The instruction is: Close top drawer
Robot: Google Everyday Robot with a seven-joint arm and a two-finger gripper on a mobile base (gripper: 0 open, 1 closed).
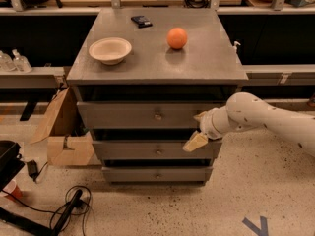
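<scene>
The top drawer [142, 115] is the widest grey front of the cabinet, with a small round knob [158, 116] at its centre. It stands a little out from the cabinet, with a dark gap above it. My gripper [198, 130] is at the right end of this drawer front, against it, on the white arm [266, 119] that comes in from the right. Its fingers are spread: one tan fingertip [195, 142] points down-left over the middle drawer [156, 150], the other sits about midway up the top drawer's front. It holds nothing.
On the cabinet top [206, 58] are a beige bowl [110, 50], an orange ball [177, 38] and a small black object [141, 20]. The bottom drawer [156, 173] is shut. A cardboard box [64, 132] stands at the left, cables [69, 208] lie on the floor, benches run behind.
</scene>
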